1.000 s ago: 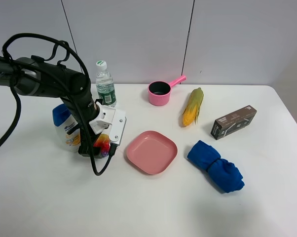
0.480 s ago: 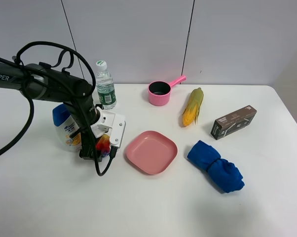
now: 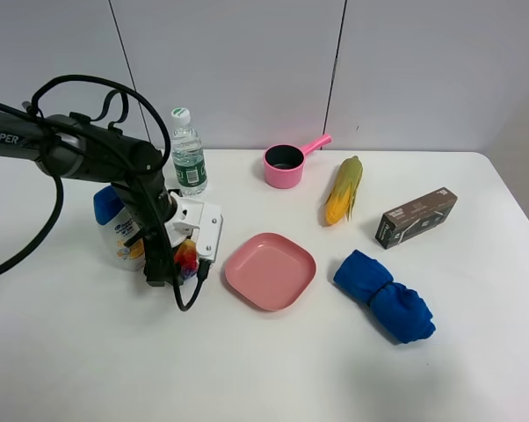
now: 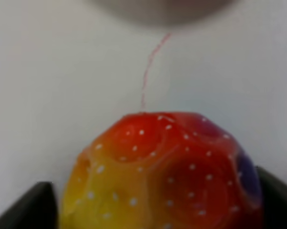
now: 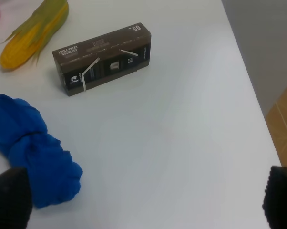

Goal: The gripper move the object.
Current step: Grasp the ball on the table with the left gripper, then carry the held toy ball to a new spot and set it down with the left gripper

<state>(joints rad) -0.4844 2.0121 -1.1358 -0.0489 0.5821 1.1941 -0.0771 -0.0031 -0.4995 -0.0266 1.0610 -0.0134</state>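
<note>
The rainbow bumpy ball (image 3: 185,261) sits low at the table between the fingers of my left gripper (image 3: 182,265), just right of a shampoo bottle. In the left wrist view the ball (image 4: 162,171) fills the space between the two black fingertips (image 4: 31,207), which flank it closely on both sides. The left gripper is shut on the ball. My right gripper (image 5: 143,200) is out of the exterior view. Its wrist view shows two dark fingertips (image 5: 7,198) far apart, open and empty, above the table with corn, a brown box and a blue cloth on it.
A blue-capped shampoo bottle (image 3: 115,227) and a water bottle (image 3: 187,154) stand close behind the left arm. A pink plate (image 3: 269,270) lies to its right. Further right are a pink saucepan (image 3: 285,165), corn (image 3: 344,190), a brown box (image 3: 416,216) and a blue cloth (image 3: 383,294).
The left arm has lowered and drawn a little toward the table front with the ball between its fingers. Nothing else on the table has moved.
</note>
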